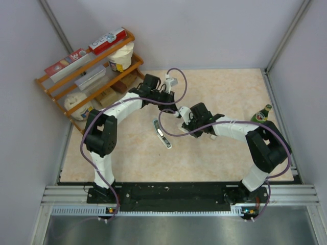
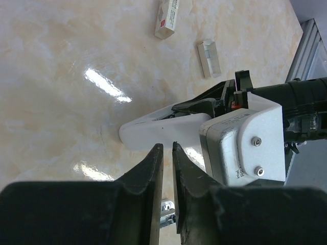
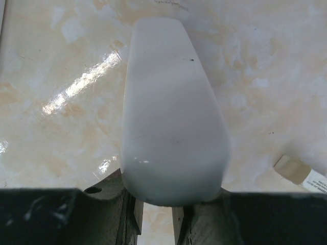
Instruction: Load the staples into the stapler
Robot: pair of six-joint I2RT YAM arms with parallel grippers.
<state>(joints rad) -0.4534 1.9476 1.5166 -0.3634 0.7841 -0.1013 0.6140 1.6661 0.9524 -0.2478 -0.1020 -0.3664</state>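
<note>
My right gripper (image 3: 156, 217) is shut on the near end of a white stapler (image 3: 173, 102) and holds it just above the table; the stapler also shows in the left wrist view (image 2: 163, 130). My left gripper (image 2: 167, 149) hangs right above the stapler's tip, jaws closed to a thin slit with nothing seen between them. A small whitish-grey staples packet (image 2: 209, 58) lies on the table beyond. In the top view both grippers, the left (image 1: 171, 98) and the right (image 1: 188, 118), meet at mid-table; the staples are hidden there.
A second, white-and-grey stapler (image 1: 162, 133) lies on the table left of my right gripper. A small red-and-white box (image 2: 167, 18) lies near the packet. A green bottle (image 1: 261, 114) stands at the right. A wooden shelf (image 1: 89, 71) with boxes fills the back left.
</note>
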